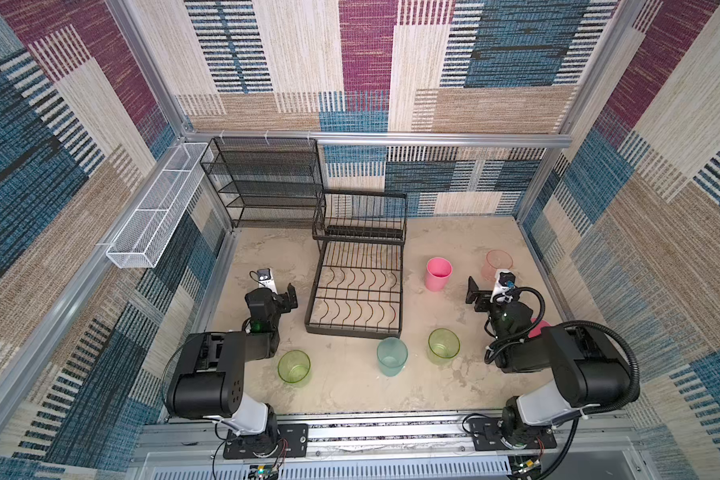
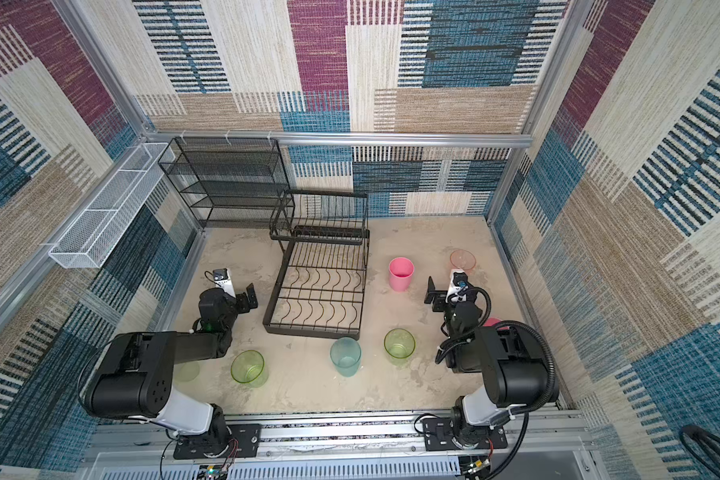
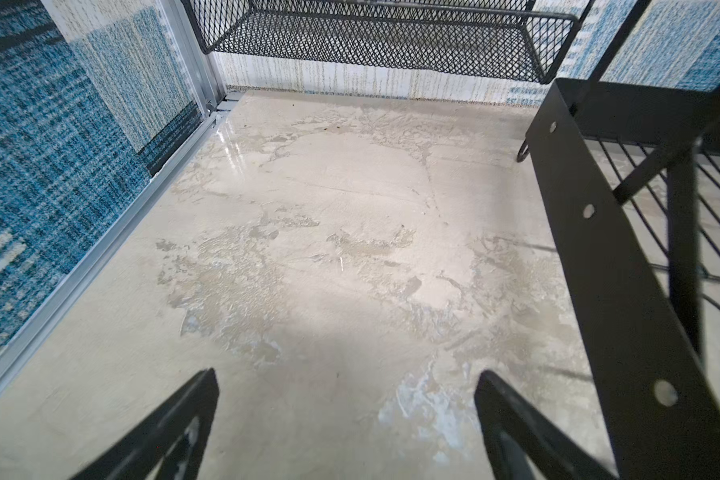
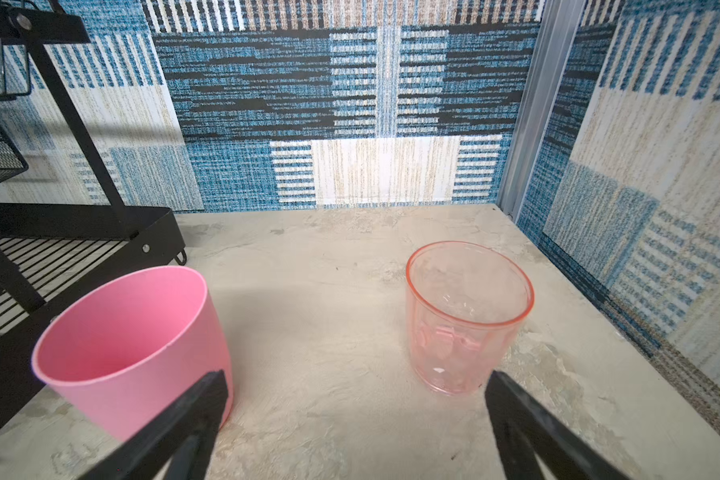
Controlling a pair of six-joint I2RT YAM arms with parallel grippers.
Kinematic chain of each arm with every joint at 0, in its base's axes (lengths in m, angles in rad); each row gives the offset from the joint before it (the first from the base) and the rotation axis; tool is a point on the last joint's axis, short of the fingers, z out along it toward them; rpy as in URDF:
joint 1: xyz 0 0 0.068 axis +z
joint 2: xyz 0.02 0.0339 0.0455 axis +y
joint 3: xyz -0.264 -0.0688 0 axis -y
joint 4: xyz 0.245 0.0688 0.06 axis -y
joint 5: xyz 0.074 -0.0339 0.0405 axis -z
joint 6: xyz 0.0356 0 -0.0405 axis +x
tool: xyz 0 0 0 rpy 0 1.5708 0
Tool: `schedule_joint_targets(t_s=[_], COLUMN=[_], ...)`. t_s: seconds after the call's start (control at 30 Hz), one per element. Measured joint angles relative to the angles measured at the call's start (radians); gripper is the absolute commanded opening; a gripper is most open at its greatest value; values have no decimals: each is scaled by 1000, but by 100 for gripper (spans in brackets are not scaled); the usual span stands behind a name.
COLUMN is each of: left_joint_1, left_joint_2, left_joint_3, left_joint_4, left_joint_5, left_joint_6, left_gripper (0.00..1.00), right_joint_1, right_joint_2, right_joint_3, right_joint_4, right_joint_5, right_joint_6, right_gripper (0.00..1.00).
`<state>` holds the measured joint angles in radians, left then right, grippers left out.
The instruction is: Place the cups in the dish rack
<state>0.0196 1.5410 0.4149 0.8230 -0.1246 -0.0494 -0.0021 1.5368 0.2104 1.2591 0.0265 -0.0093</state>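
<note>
The left hand (image 3: 348, 376) hangs wide open, low over the bare tabletop (image 3: 329, 208) beside the empty black two-tier wire dish rack (image 1: 352, 331). The right hand (image 4: 358, 376), equally wide, faces an opaque pink plastic cup (image 4: 129, 345) and a clear pink tumbler (image 4: 466, 316), both standing upright on the tabletop.

I get bright, even light with soft shadows. Glare streaks the table (image 3: 230, 143), and the wrist views bend at their edges.

black wire dish rack (image 1: 356, 286); perhaps plastic, clear pink cup (image 4: 466, 320).
</note>
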Motion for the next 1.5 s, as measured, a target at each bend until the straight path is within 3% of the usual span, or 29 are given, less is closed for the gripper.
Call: schedule_joint_targets(t_s=[1.5], left_joint_1=[-15], left_joint_2=[1], left_joint_3=[2], left_joint_4=[-1], left_joint_5=[-7], left_joint_6=[4], left_gripper=[99], right_joint_1=[-5], right_joint_2=[0], right_joint_3=[0], right_joint_4=[0], right_joint_5=[-8], right_joint_6=[0], right_gripper=[100])
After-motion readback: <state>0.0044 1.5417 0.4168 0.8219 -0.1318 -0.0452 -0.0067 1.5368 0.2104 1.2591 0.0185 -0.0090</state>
